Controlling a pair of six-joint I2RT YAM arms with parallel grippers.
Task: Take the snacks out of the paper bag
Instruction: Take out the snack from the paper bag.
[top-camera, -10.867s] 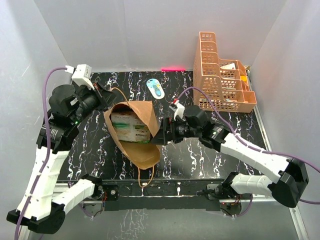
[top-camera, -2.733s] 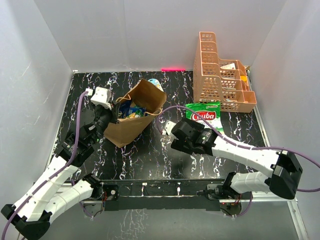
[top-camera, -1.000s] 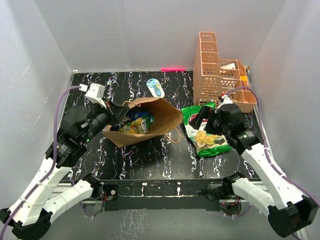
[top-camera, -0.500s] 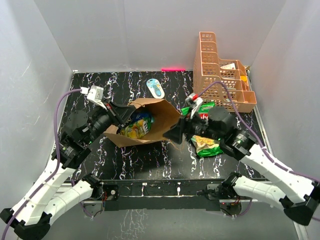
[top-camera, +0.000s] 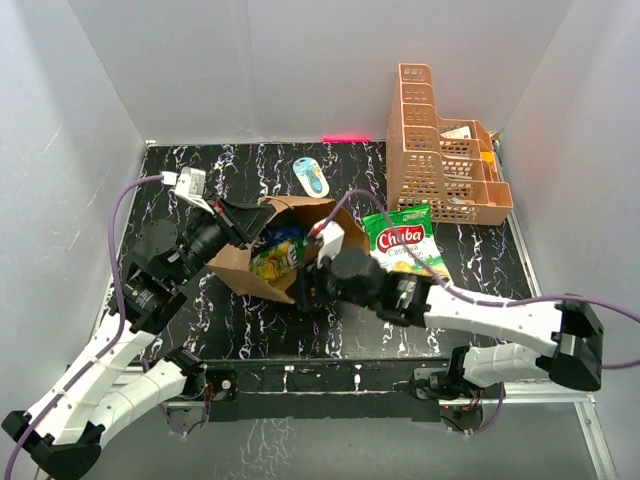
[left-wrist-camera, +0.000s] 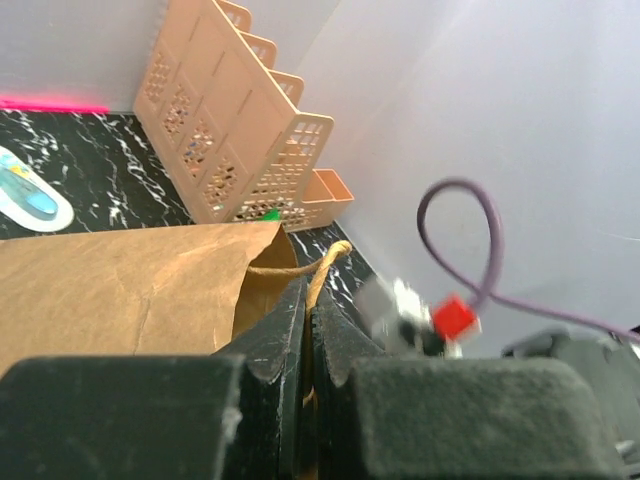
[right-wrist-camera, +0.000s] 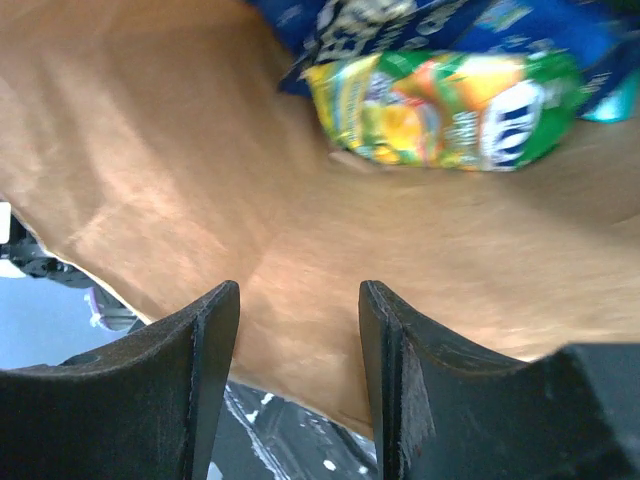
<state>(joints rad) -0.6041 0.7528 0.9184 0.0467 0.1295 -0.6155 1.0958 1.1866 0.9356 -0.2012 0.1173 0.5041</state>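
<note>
1. Pinched together, the fingers of my left gripper (left-wrist-camera: 308, 300) clamp the twisted handle of the paper bag (top-camera: 236, 268). It runs up between them. This grip holds the mouth up and open toward my other arm.
2. Inside the bag, which lies on its side left of the middle of the table (top-camera: 190, 175), a yellow-green packet (right-wrist-camera: 440, 110) rests on the brown paper. A blue packet (right-wrist-camera: 400, 20) sits just behind it.
3. My right gripper (right-wrist-camera: 298, 295) is at the bag's mouth, fingers half open with nothing between them. It is aimed at bare paper short of the yellow-green packet.
4. Right of that, the Chuba bag (top-camera: 403, 243) lies out on the table, near the orange lattice basket (top-camera: 445, 160).
5. By my judgement I am reaching for the next snack. I should push deeper, bracket the yellow-green packet's edge, close on it, and draw it out while my left grip steadies the bag.
</note>
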